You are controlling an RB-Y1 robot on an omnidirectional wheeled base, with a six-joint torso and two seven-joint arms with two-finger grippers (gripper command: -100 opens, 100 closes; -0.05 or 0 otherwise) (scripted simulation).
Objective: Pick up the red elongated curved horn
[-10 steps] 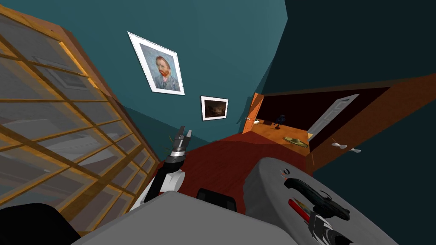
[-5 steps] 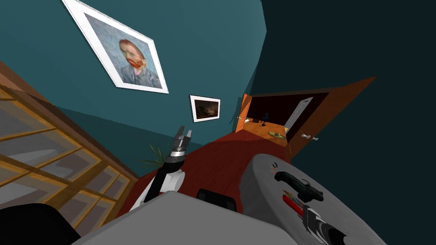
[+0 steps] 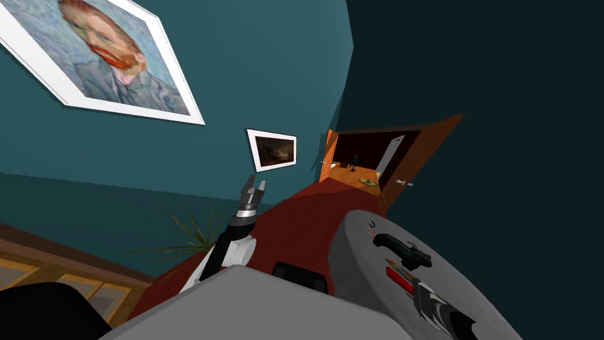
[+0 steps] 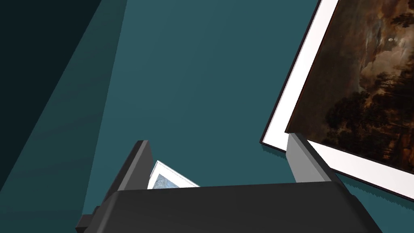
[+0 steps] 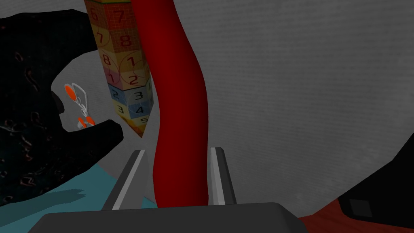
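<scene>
1. Presently, red horn (image 5: 178, 121): it sat on the grey table (image 5: 303, 81), at its robot-side edge.
2. Right gripper (image 5: 178, 153): it was open around the horn's shaft, one blade per side, so I judged it ready for closing.
3. Numbered block (image 5: 125, 81), black object (image 5: 28, 121): both crowded the horn on the table.
4. Left gripper (image 4: 218, 140): spread and empty, I held it raised away from the table, out of the way.

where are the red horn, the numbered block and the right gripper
red horn (image 5: 180, 101): right wrist view, mid shaft
numbered block (image 5: 125, 60): right wrist view, printed face
right gripper (image 5: 178, 150): right wrist view, midway between fingertips
</scene>
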